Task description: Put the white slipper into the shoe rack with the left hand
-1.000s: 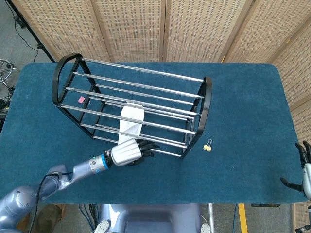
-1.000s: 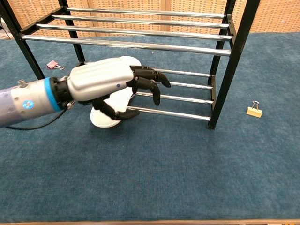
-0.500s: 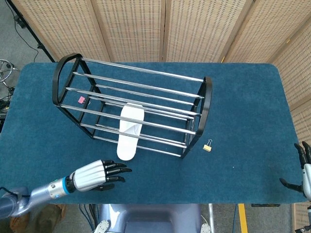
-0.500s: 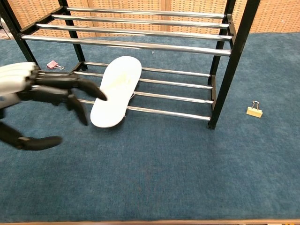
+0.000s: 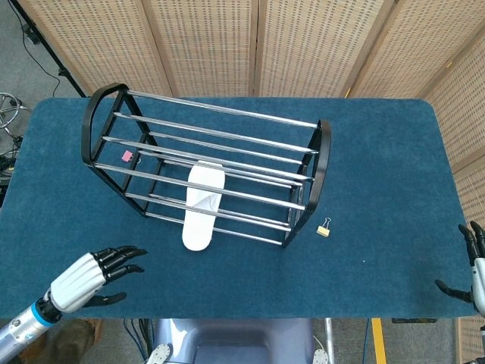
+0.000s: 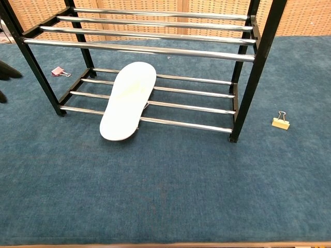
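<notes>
The white slipper [image 5: 203, 206] [image 6: 128, 100] lies on the bottom bars of the black and chrome shoe rack [image 5: 318, 163] [image 6: 261, 57], its heel end sticking out past the front bar. My left hand [image 5: 89, 277] hovers near the table's front left edge, well clear of the slipper, fingers apart and holding nothing. In the chest view only dark fingertips [image 6: 7, 71] of that hand show at the left border. My right hand [image 5: 473, 262] sits at the far right edge, fingers spread, nothing in it.
A small gold binder clip [image 5: 324, 227] [image 6: 281, 121] lies on the blue table cover right of the rack. A pink clip [image 5: 127, 156] [image 6: 57, 71] lies at the rack's left end. Wicker screens stand behind the table.
My left hand let go of the slipper and drew back left and toward the front edge. The slipper stayed on the lower bars. The right hand has not moved.
</notes>
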You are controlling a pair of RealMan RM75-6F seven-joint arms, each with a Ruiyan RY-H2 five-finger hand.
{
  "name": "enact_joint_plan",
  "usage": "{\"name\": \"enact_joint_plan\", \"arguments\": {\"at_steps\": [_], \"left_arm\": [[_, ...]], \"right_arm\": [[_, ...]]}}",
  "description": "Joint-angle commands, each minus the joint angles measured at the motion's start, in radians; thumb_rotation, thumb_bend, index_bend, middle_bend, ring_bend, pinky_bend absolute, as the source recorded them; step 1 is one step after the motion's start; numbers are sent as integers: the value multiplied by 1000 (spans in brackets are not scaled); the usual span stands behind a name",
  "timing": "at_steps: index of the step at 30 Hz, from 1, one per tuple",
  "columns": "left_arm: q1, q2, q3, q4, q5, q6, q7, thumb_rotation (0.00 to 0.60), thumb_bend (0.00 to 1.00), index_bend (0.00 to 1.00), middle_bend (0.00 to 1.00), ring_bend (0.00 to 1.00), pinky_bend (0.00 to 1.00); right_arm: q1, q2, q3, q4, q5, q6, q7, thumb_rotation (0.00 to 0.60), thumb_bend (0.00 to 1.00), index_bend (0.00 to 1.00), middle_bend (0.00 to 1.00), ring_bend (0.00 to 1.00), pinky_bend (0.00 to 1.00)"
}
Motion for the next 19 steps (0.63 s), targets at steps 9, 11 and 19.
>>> {"name": "enact_joint_plan", "arguments": {"at_steps": [9, 11, 19], "left_arm": [[191, 171, -71, -394, -228, -24, 261, 600, 58, 1, 0, 0, 3], [215, 179, -91, -411, -274, -29, 287, 600, 11, 0, 0, 0, 0], [271, 216, -167, -485, -438, -70, 396, 600, 0, 0, 0, 0, 0]], "right_arm": [[-10, 18, -5, -13, -21, 15, 26, 600, 0, 0, 0, 0, 0], [-13, 22, -6, -15, -27, 21, 32, 600, 0, 0, 0, 0, 0], [-22, 29, -6, -17, -41, 41, 47, 600, 0, 0, 0, 0, 0]]}}
